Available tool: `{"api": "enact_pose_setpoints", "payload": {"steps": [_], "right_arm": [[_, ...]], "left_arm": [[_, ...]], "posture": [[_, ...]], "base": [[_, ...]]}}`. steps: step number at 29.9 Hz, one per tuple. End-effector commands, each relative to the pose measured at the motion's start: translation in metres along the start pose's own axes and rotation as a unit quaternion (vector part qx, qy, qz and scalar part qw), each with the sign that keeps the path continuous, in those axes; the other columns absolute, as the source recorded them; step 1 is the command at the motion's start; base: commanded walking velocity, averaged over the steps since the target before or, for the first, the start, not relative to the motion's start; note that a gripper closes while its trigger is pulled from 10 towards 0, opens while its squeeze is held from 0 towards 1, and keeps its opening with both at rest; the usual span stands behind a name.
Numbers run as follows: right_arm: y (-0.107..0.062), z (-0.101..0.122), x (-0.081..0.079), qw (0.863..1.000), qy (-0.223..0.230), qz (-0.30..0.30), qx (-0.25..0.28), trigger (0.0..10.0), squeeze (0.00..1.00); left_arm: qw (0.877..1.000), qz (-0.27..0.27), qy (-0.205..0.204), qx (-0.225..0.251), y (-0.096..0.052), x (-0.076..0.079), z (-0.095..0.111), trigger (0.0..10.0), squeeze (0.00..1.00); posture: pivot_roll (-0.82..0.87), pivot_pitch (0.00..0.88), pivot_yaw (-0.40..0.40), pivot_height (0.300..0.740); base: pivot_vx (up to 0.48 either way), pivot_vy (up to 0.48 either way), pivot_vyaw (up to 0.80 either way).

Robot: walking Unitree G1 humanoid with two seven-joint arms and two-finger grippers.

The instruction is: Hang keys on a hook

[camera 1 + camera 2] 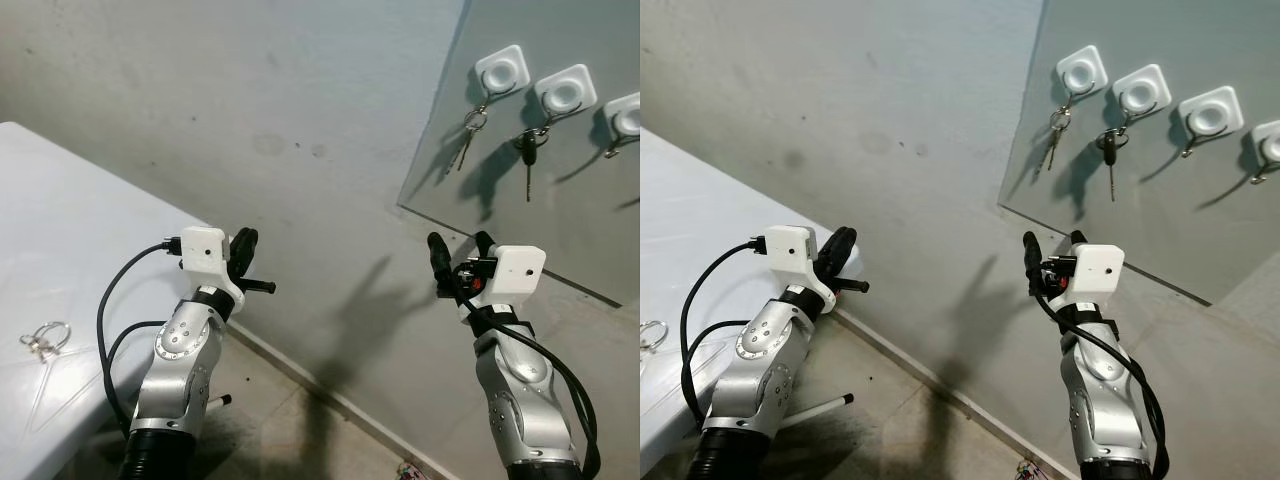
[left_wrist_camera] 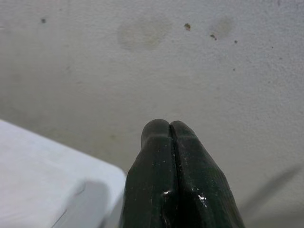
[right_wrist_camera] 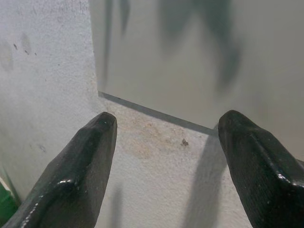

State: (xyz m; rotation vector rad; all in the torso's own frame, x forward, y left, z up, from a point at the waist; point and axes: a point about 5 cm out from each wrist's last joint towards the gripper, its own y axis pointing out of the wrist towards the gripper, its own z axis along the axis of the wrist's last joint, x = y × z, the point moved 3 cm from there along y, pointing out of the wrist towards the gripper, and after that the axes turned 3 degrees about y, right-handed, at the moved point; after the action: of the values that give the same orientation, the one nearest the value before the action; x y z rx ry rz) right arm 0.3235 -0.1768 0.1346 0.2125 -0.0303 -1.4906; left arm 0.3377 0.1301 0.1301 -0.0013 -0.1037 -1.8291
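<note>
While both silver arms are raised with forearms angled up toward the grey wall, the left end effector [image 1: 243,245] sits clenched, its two black fingers [image 2: 171,161] pressed together with nothing between them, just past the corner of the white worktop [image 1: 60,270]. The right end effector [image 1: 460,255] is released, its fingers [image 3: 90,161] spread wide and empty, pointing at the wall just beneath the lower edge of a grey panel [image 1: 560,130].

On that panel white square hooks [image 1: 503,70] stand in a row. One bunch of keys [image 1: 470,130] hangs from the first hook, and a dark-headed key [image 1: 528,160] hangs from the second hook [image 1: 566,92]; the next hook [image 1: 626,115] is empty. A metal key ring [image 1: 45,338] lies on the worktop, well apart from both end effectors.
</note>
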Motion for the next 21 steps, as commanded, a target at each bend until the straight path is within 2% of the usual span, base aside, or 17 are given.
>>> {"api": "enact_pose_setpoints", "payload": {"steps": [1,21], "right_arm": [[-0.0006,-0.0028,-0.0026,1.000,-0.002,0.010,-0.011,10.0,0.00],[0.0047,0.0021,-0.0028,1.000,0.003,0.017,-0.006,10.0,0.00]], "left_arm": [[1.000,-0.006,0.005,0.000,-0.0018,0.0016,-0.0012,10.0,0.00],[1.000,0.002,0.014,0.005,0.0030,-0.0040,0.0056,10.0,0.00]], "posture": [[-0.02,0.040,-0.047,0.740],[-0.01,0.026,-0.044,0.740]], "base": [[0.000,0.000,0.63],[0.000,0.000,0.78]]}}
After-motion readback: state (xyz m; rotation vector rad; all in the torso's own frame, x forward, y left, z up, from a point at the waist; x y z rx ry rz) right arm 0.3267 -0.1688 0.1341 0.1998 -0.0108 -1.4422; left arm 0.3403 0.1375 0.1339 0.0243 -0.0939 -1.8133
